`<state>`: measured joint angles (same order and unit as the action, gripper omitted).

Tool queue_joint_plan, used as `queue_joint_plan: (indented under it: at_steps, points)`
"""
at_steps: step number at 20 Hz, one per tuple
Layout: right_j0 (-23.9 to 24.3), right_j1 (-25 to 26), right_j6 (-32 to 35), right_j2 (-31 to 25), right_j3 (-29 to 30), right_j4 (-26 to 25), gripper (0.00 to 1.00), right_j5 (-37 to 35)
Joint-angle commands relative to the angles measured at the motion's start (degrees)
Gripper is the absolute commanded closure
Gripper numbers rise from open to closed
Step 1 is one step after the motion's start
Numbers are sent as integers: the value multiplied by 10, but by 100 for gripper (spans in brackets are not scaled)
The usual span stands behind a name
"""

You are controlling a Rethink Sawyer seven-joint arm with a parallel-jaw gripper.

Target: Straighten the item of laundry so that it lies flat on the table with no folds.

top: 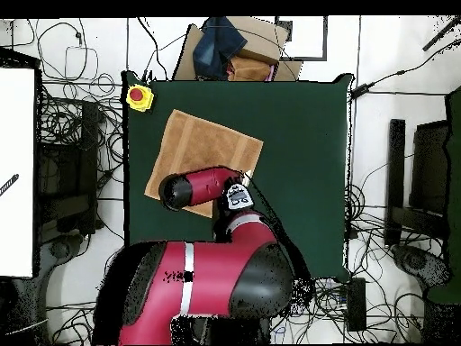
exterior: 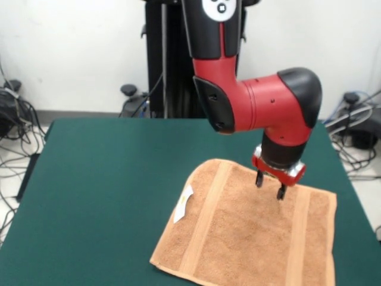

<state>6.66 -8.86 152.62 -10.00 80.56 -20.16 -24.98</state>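
The orange-tan terry towel [exterior: 247, 235] lies spread on the dark green table [exterior: 107, 190], at the near right in the front view. Two flat woven bands run across it and a white tag [exterior: 184, 204] sits on its left edge. It looks flat, with its near edge cut off by the picture. In the overhead view the towel [top: 203, 149] lies at the upper left of the table [top: 297, 171]. My gripper [exterior: 269, 186] hangs just above the towel's far edge, its two fingers a little apart and holding nothing. The arm [top: 203, 189] hides the towel's part nearest the robot's base.
A yellow box with a red button [top: 139, 96] sits at a table corner close to the towel. A cardboard box with dark cloth [top: 236, 50] stands beyond the table's far edge. Cables lie on the floor round the table.
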Motion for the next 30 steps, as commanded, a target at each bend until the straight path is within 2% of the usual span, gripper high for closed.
queue_joint_plan:
  at_steps: [1, 3, 5, 12, 17, 22, 30]
  points:
    - [-41, 27, -23, 34, 17, -36, 0, -47]
    - [-80, 41, -18, 89, -34, -73, 0, -46]
    - [-92, 48, -35, 106, -58, -93, 0, -55]
    - [-114, 41, -43, 140, -59, -116, 0, -67]
    - [-107, 35, -33, 135, -47, -99, 0, -67]
    - [-91, 78, -37, 110, -92, -85, 0, -58]
    - [-74, 92, -32, 84, -95, -73, 0, -37]
